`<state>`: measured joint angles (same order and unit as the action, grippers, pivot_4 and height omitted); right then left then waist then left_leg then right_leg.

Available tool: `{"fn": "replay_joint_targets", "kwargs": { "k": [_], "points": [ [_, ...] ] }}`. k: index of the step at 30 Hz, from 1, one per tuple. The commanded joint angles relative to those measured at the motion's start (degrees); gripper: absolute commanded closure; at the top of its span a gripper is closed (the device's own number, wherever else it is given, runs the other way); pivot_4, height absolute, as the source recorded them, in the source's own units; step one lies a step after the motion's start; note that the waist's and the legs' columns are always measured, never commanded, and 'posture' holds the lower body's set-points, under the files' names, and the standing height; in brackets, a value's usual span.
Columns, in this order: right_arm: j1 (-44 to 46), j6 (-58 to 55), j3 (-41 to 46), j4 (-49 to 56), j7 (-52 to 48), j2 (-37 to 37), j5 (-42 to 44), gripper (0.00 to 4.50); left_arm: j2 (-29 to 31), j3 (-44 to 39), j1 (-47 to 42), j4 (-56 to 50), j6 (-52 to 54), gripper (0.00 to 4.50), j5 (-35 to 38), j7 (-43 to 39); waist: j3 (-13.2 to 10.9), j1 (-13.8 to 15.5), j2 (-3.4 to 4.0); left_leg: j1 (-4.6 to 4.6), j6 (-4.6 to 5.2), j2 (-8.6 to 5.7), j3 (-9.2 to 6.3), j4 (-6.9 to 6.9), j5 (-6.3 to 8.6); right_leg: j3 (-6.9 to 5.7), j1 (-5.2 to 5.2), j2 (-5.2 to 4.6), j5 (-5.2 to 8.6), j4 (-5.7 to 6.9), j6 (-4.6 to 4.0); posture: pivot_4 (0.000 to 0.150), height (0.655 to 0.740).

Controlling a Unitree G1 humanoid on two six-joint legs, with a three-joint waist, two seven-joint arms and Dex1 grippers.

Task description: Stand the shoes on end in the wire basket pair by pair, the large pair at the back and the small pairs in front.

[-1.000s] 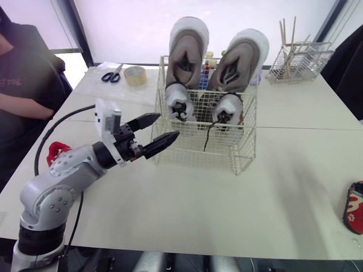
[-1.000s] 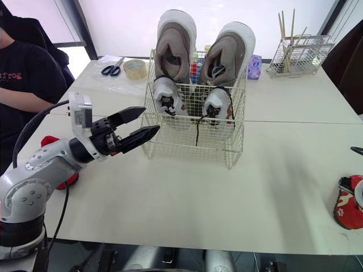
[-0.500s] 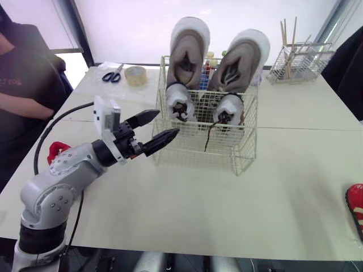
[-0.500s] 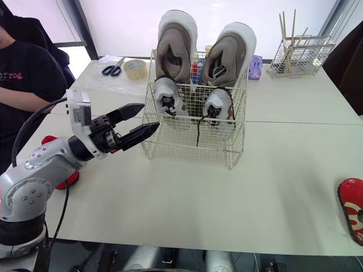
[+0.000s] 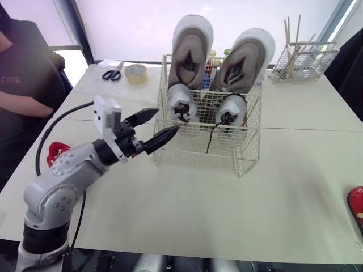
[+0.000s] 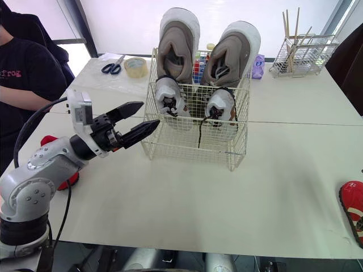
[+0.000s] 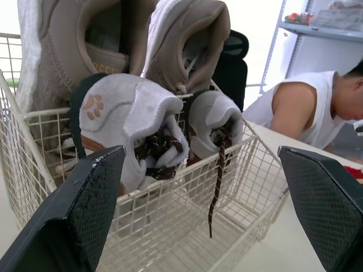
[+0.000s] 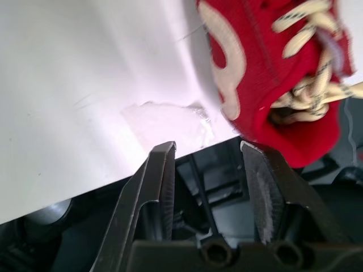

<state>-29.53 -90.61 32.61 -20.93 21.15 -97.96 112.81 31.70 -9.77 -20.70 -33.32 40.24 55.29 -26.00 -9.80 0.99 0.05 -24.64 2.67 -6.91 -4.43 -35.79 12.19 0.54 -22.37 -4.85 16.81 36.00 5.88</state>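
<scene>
My left end effector (image 5: 161, 124) is spread wide with nothing between its fingers, held above the desk (image 5: 227, 209). Its tips are just beside the left wall of the wire basket (image 5: 198, 154) and point toward it, but I cannot tell whether they touch the wire. From the left wrist view, that wall and the shoes behind it lie straight ahead between my two fingers.

In the basket, the large pair stands on end along the back. The left large shoe (image 5: 190, 48) and the right large shoe (image 5: 245, 56) are both tan and grey, and both rise well above the rim. In front of them the small grey pair also stands on end, the left small shoe (image 5: 181, 102) beside the right small shoe (image 5: 231, 110). A dark lace (image 5: 210, 139) hangs down from the right one over the front rim.

My right end effector (image 8: 210, 164) is partly open and empty, at the desk's near edge. A red shoe (image 8: 272, 73) with cream laces lies on the desk just beyond its tips, not touching them. It shows at the far right edge of the head views.

A second red shoe (image 5: 55, 152) lies on the desk on my left, partly hidden by my left arm.

Farther back are scissors (image 5: 112, 73) and a tape roll (image 5: 135, 73), and a wire rack (image 5: 300, 59) holding sticks stands at the right rear. A person in a dark shirt (image 5: 22, 73) sits at the left.
</scene>
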Motion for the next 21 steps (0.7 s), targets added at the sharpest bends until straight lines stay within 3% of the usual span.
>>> {"fn": "replay_joint_targets", "kwargs": {
  "k": [1, 13, 18, 21],
  "points": [
    [2.60, 0.12, -3.33, -1.70, -0.84, -1.49, 0.19, 2.25, 0.35, -0.50, -1.04, -0.32, -1.19, 0.00, -0.65, -0.46, -0.01, -0.13, 0.00, 0.00, 0.01, -0.04, 0.01, 0.01, 0.01, 0.00, -0.01, -0.04, 0.00, 0.00, 0.00, 0.150, 0.7400],
    [15.79, 6.03, -14.10, 0.42, 7.21, 4.09, 0.19, 2.25, 0.91, -1.06, -1.75, -0.41, -0.79, 0.00, -0.96, -0.35, 0.00, -0.14, 0.04, 0.00, 0.01, -0.05, 0.00, 0.03, 0.01, 0.01, -0.07, -0.07, -0.01, 0.06, 0.01, 0.150, 0.7400],
    [21.17, 5.68, -18.69, -1.97, 9.05, 4.58, 0.19, 4.48, 1.28, -1.16, -2.05, -0.43, -0.77, 0.00, -0.93, -0.12, 0.01, -0.11, 0.06, 0.00, 0.01, -0.06, 0.00, 0.01, 0.01, 0.01, -0.06, -0.06, -0.02, 0.08, 0.02, 0.150, 0.7400],
    [23.63, 4.80, -21.04, -2.82, 8.86, 4.61, 0.19, 4.48, 1.27, -1.05, -2.23, -0.55, -0.71, 0.00, -1.00, 0.09, 0.01, -0.17, 0.07, 0.00, 0.01, -0.06, 0.00, 0.01, 0.01, 0.01, -0.06, -0.06, -0.02, 0.08, 0.02, 0.150, 0.7400]
  ]
}}
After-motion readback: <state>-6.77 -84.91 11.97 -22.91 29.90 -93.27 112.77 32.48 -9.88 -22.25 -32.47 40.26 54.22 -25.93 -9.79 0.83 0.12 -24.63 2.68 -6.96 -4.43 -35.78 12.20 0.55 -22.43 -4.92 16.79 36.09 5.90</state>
